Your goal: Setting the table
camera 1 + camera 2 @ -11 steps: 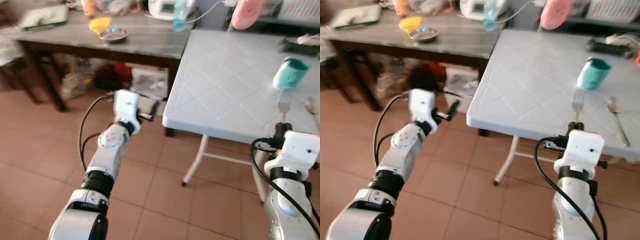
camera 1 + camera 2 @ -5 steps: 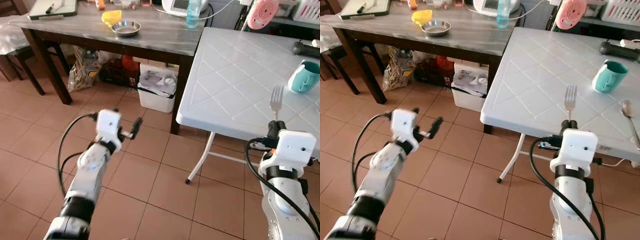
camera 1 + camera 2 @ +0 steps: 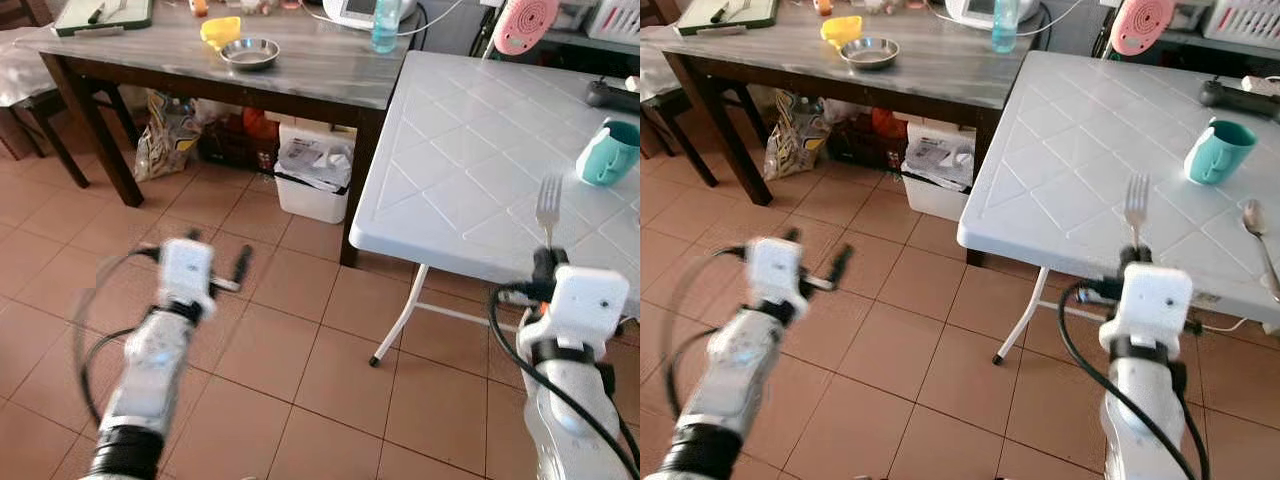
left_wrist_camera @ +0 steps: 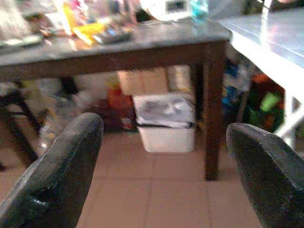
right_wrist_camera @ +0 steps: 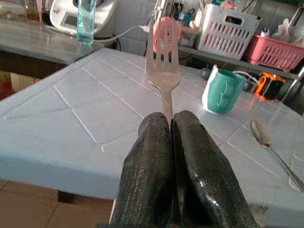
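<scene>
Right wrist view: your right gripper point(image 5: 171, 124) clamps the fork point(image 5: 163, 76) over the white table point(image 5: 85, 114) | left gripper point(image 4: 161, 137) gapes wide, holding nothing.

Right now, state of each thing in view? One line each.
Right claw: shut on fork.
Fork: held by its handle, tines forward, above the white table.
Left claw: open, holding nothing, over the floor.
Mug: upright on table.
Spoon: lying flat on table.
Steel bowl: upright on dark table.

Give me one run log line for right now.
right tool shut on fork | over white table edge | left tool open, idle | spoon, teal mug placed
</scene>
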`<state>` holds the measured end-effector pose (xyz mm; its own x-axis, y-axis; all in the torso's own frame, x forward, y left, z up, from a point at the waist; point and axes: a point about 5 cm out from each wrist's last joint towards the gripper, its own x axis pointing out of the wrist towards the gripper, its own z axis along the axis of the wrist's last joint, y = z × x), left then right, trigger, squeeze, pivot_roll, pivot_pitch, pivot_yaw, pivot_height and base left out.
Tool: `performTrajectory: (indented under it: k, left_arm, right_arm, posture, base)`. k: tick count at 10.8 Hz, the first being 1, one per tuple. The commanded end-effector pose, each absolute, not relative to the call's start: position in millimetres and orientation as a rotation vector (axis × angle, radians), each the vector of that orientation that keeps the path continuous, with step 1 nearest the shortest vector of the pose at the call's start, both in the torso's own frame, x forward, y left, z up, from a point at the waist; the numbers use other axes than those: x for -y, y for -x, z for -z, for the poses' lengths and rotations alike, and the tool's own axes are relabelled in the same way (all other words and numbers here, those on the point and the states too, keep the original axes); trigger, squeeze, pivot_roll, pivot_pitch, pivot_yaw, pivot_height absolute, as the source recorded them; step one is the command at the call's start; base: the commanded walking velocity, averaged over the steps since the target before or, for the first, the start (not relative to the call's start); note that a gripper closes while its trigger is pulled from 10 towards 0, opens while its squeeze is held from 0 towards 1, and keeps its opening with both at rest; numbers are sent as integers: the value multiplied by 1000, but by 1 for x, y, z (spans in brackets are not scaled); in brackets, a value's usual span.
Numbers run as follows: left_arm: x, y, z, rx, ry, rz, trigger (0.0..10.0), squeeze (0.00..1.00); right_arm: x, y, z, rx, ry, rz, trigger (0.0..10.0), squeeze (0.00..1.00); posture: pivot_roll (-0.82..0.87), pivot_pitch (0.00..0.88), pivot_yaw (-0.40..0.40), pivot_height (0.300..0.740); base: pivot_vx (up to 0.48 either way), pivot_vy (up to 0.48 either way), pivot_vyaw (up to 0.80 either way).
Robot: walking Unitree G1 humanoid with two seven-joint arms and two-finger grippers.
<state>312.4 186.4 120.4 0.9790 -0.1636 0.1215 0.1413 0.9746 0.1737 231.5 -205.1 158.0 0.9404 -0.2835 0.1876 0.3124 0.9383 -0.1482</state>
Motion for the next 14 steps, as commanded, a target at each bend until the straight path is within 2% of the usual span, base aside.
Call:
performTrajectory:
  k: [1,3,8,11,14]
  left_arm:
    - [-191,-311,-123,136,-178,129,10000,0]
    - [-179,-312,-123,134,-149,169,10000,0]
    - [-156,-327,-136,150,-106,238,10000,0]
    - [-146,-331,-144,171,-74,294,10000,0]
    - [-142,-332,-146,176,-69,313,10000,0]
  right_arm:
    - [209,-228,-157,166,171,324,10000,0]
    - [204,-228,-155,158,171,306,10000,0]
    - [206,-227,-157,166,172,328,10000,0]
    - [203,-227,-156,169,177,328,10000,0]
    - [205,-231,-158,176,182,328,10000,0]
  posture:
    - [93,110,-23,740]
    - [88,109,-24,740]
    - [57,112,5,740]
    - [54,114,8,740]
    - [60,107,9,740]
  base:
    - [0,0,0]
    - [0,0,0]
    - [0,0,-778]
    - [0,0,0]
    - [291,0,0]
